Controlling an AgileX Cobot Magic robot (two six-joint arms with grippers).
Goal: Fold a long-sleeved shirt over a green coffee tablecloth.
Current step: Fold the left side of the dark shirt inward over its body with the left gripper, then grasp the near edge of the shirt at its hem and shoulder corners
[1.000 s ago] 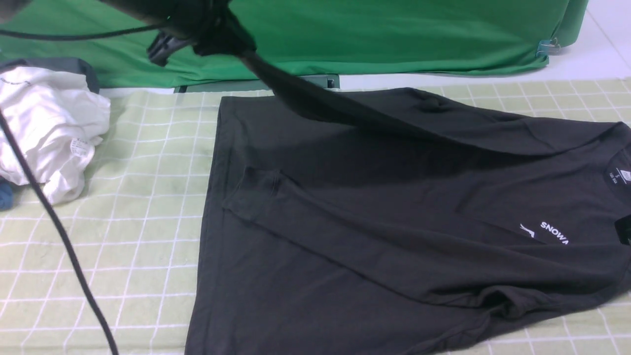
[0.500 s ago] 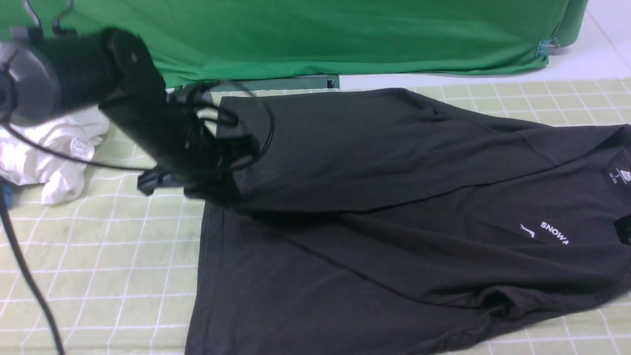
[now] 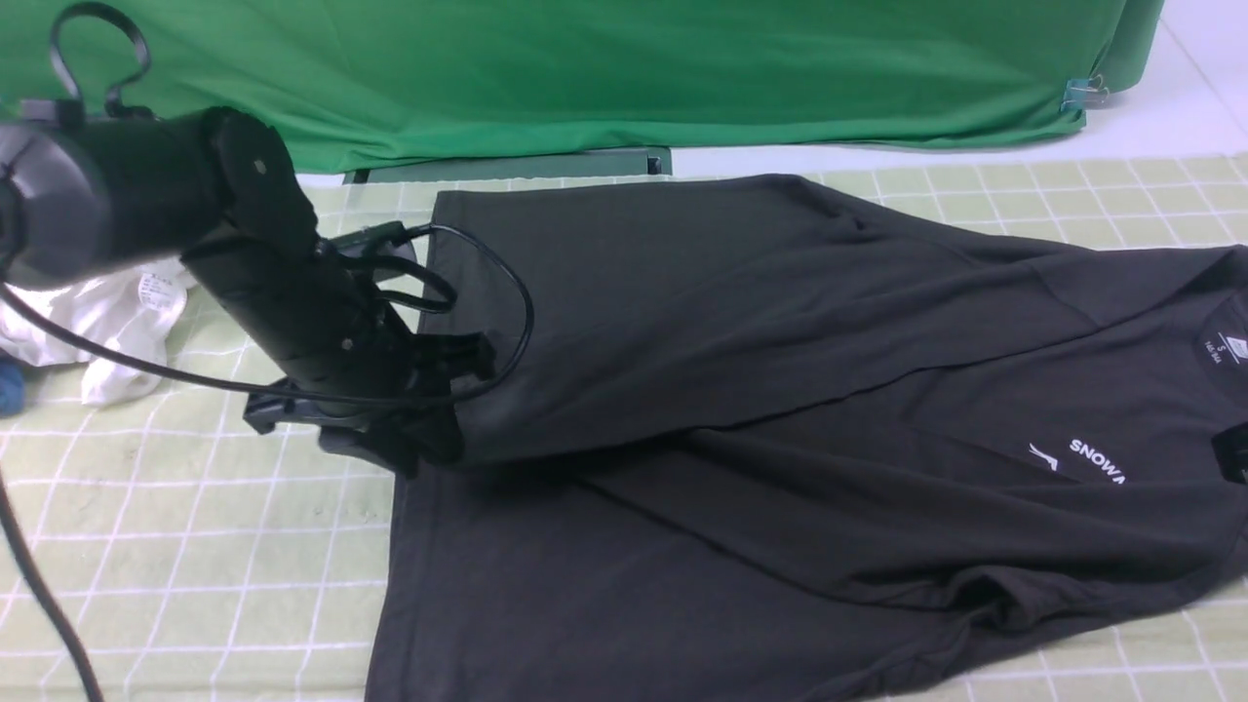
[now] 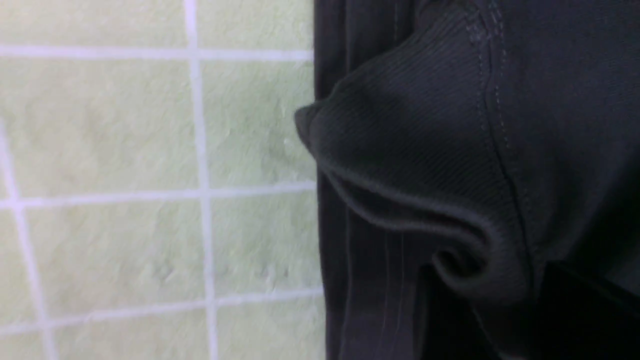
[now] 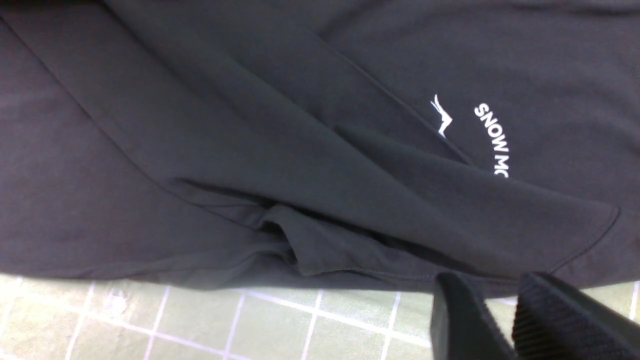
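Note:
The black long-sleeved shirt (image 3: 780, 390) lies spread on the green coffee tablecloth (image 3: 244, 546), neck label at the far right. Its far sleeve is folded across the body. The sleeve's cuff (image 4: 425, 150) bulges at the shirt's left edge, and my left gripper (image 3: 419, 448) sits low there, right against it. Its jaws are lost in dark fabric. My right gripper (image 5: 505, 310) hovers over the tablecloth (image 5: 200, 325) just off the shirt's near edge (image 5: 350, 272). Its fingers stand slightly apart with nothing between them. The white print (image 5: 492, 137) shows close by.
A crumpled white garment (image 3: 117, 312) lies at the back left, behind my left arm. Plain bright green fabric (image 3: 682, 68) hangs along the back with a clip (image 3: 1082, 95) at its right end. A black cable (image 3: 39, 595) crosses the front left.
My left arm has come down from high at the back, carrying the sleeve, and laid it across the shirt's body. It has since settled a little lower at the left edge.

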